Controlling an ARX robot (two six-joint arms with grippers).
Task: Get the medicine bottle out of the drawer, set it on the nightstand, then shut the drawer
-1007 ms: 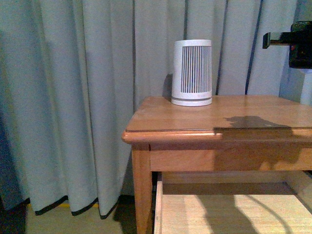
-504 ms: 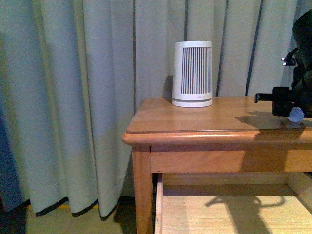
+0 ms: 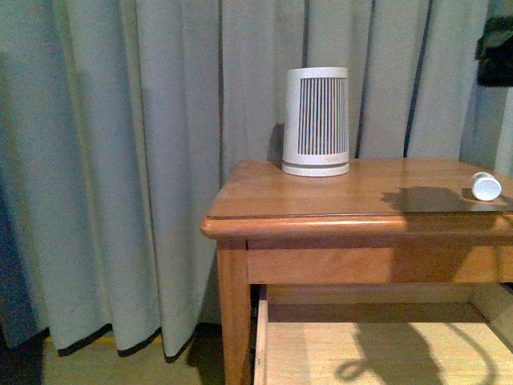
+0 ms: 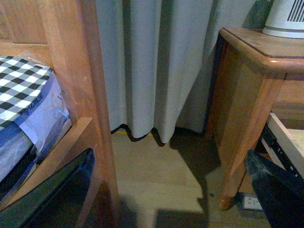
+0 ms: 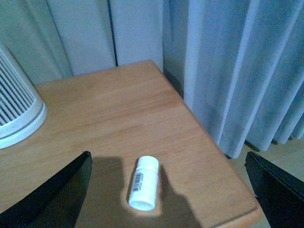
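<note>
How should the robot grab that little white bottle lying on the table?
Probably around the middle of the bottle, coming straight down from above and closing on its two long sides. It lies on its side on the nightstand, so both long sides are clear. Its round body might roll away if it were pushed from one side only.

White medicine bottle (image 5: 143, 189), honey-brown nightstand (image 3: 321, 196)

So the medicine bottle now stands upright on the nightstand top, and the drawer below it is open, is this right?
Not quite. The medicine bottle lies on its side on the nightstand, not upright; the right wrist view shows this clearly. The drawer below is indeed open.
</note>
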